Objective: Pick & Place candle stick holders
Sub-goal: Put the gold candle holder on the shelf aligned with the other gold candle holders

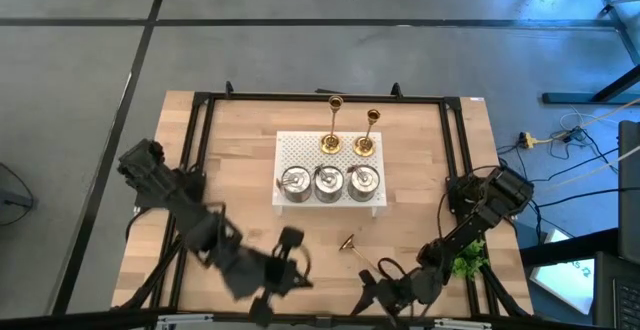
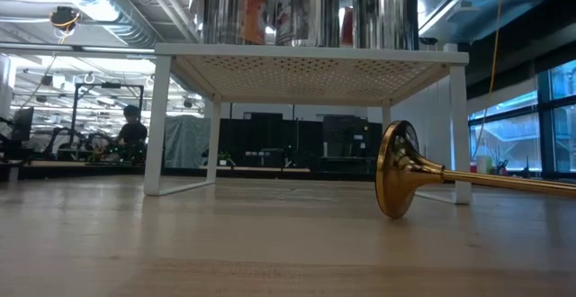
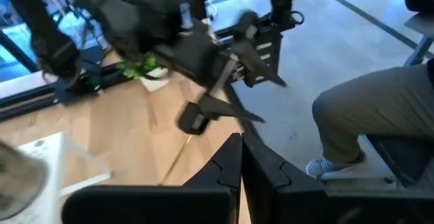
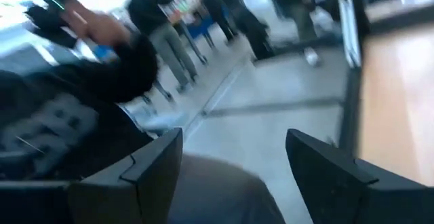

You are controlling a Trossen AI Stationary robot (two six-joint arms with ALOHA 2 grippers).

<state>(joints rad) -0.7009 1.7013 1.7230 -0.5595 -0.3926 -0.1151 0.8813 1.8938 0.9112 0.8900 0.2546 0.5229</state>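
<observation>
Three squat silver holders (image 1: pixel 327 182) stand in a row on the white perforated stand (image 1: pixel 290 150); the low view shows them from below (image 2: pixel 310 9). Two gold candlesticks (image 1: pixel 333 130) (image 1: pixel 367 133) stand upright on the stand's far half. A third gold candlestick (image 1: pixel 350 242) lies on its side on the table in front of the stand, with its flared base (image 2: pixel 399 169) toward the low camera's left. My left gripper (image 1: pixel 300 275) (image 3: pixel 241 157) is shut and empty, left of that candlestick near the table's near edge. My right gripper (image 1: pixel 368 290) (image 4: pixel 234 156) is open and empty, just nearer than the candlestick.
A small green plant (image 1: pixel 468 262) sits at the table's right near corner beside the right arm. A black frame (image 1: pixel 200 110) runs around the table top. A seated person's leg (image 3: pixel 366 115) shows beyond the near edge. Bare wood (image 1: pixel 420 160) lies right of the stand.
</observation>
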